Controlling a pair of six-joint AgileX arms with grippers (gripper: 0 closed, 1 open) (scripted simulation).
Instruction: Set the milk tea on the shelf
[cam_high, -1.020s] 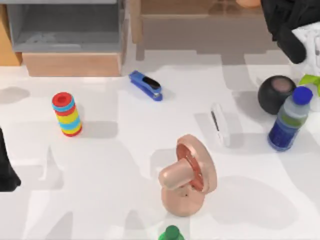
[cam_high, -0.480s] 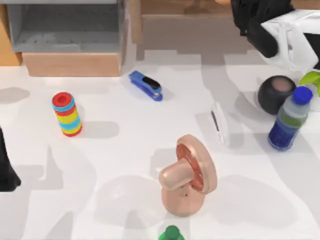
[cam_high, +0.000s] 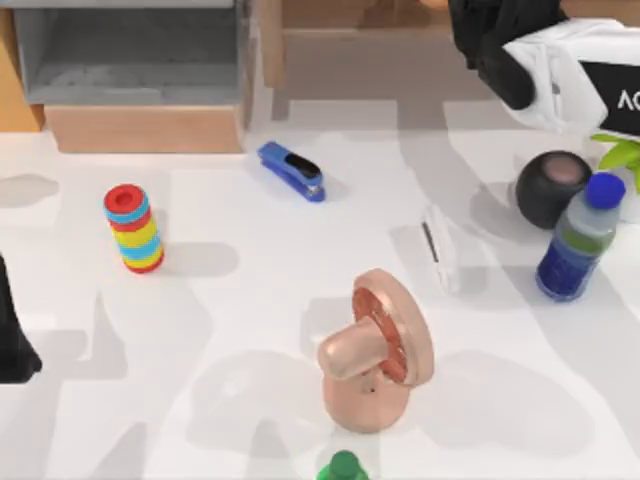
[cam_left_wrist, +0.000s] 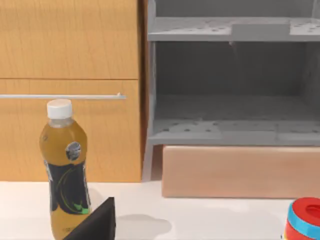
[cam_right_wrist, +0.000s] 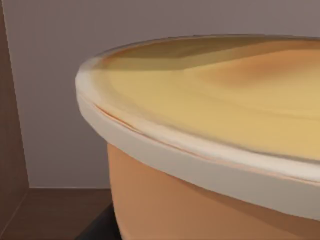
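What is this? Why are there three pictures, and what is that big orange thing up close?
These are pictures of a pretend, computer-drawn robot with two arms at a white table. One picture looks down from above. The other two come from little cameras on the arms' wrists.

The right arm's gripper reaches toward the wide light-wood shelf at the back. Its wrist camera sits very close to a peach-orange cup of milk tea with a pale lid; that is your big orange thing, with the shelf's brownish inside behind it.

The left arm is parked at the table's left edge. Its camera sees a bottle of amber drink with a white cap.

On the table lie a blue stapler, a striped stack of coloured rings, a pink wheel-shaped toy, a blue-capped bottle and a black ball.
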